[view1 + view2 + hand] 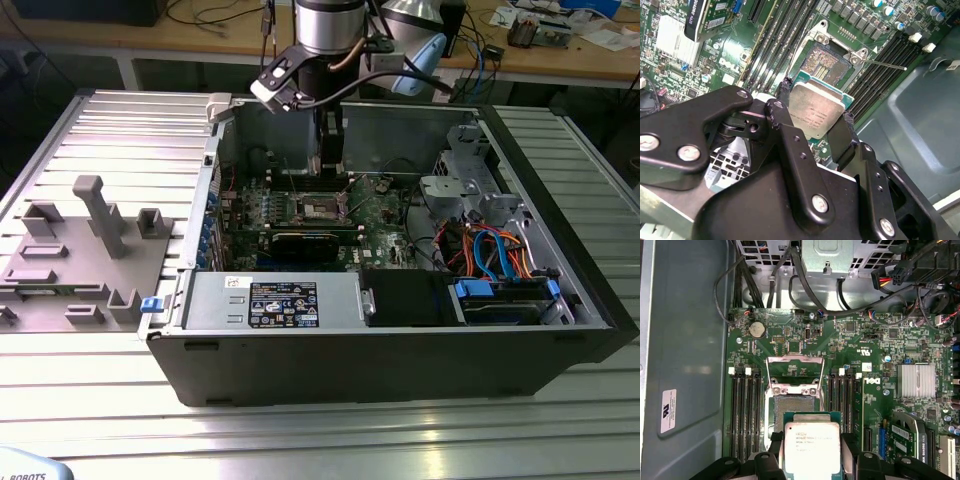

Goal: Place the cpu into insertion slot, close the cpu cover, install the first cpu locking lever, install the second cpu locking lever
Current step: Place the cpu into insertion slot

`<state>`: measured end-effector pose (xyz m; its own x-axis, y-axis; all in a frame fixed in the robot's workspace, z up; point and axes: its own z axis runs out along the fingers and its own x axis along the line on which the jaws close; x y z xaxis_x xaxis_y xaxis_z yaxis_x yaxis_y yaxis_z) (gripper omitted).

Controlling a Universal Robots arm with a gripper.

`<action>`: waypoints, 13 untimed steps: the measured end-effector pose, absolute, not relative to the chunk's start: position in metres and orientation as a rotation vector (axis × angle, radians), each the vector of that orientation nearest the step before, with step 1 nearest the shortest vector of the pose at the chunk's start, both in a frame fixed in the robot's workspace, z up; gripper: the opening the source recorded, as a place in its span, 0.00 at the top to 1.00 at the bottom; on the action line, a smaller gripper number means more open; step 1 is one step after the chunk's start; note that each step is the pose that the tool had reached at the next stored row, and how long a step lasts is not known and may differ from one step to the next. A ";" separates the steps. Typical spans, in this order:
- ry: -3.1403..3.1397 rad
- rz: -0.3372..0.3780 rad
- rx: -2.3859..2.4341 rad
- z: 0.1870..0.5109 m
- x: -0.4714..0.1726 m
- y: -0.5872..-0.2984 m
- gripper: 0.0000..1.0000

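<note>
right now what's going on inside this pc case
A robot arm is working inside an open computer case. Its hand grips the cpu by two opposite edges, holding it above the green motherboard close to the insertion slot. The slot is open and bare, with the cpu cover swung back off it. The cpu is not seated yet.
</note>
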<state>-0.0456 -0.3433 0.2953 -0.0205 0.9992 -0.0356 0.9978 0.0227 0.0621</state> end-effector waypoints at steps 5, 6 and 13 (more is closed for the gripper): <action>2.196 0.030 2.149 0.294 -0.046 -0.343 0.46; 2.196 0.030 2.149 0.294 -0.046 -0.343 0.46; 2.196 0.030 2.149 0.293 -0.046 -0.343 0.46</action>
